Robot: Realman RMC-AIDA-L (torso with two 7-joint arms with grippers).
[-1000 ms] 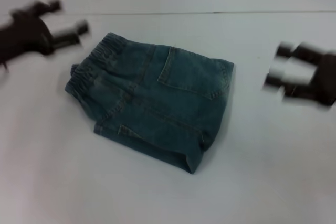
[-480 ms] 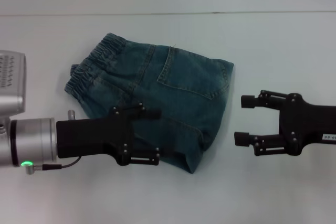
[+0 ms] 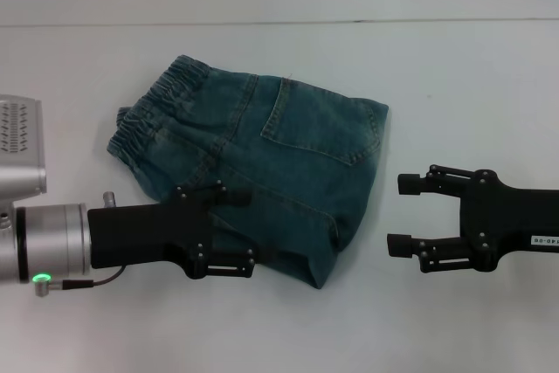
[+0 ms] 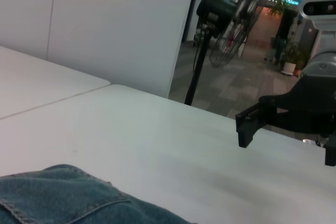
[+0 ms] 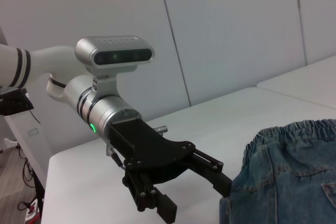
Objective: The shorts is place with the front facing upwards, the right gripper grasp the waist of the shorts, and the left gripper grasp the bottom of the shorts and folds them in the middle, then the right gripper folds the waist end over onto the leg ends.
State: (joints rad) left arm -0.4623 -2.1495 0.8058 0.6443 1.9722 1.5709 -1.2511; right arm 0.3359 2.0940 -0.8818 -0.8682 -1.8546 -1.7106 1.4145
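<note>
Head view is showing you the shorts (image 3: 262, 168) lying folded on the white table (image 3: 454, 67), spreading from the middle of the picture toward 10 o'clock. The waist of the shorts (image 3: 153, 115) is sitting at the 10 o'clock end, its ruffled band doubled up in two layers. A stitched pocket (image 3: 319, 120) is facing up on the half toward 1 o'clock, and the lowest corner of the denim is pointing to about 6 o'clock.

Your left end effector (image 3: 229, 231) is reaching in from 9 o'clock with its fingers spread apart and gripping nothing. It is overlapping the lower edge of the shorts in this view; you cannot tell whether it is touching the cloth or hanging above it. A green light is glowing on its silver wrist.

Your right end effector (image 3: 402, 214) is coming in from 3 o'clock, its fingers also parted and empty. It is sitting just beside the shorts' 3 o'clock edge with bare table showing between the fingertips and the denim.

Left wrist view is showing a strip of denim at the near edge and the right end effector's black finger well beyond it across the table. Right wrist view is showing the left end effector released, right by the side of the shorts.
</note>
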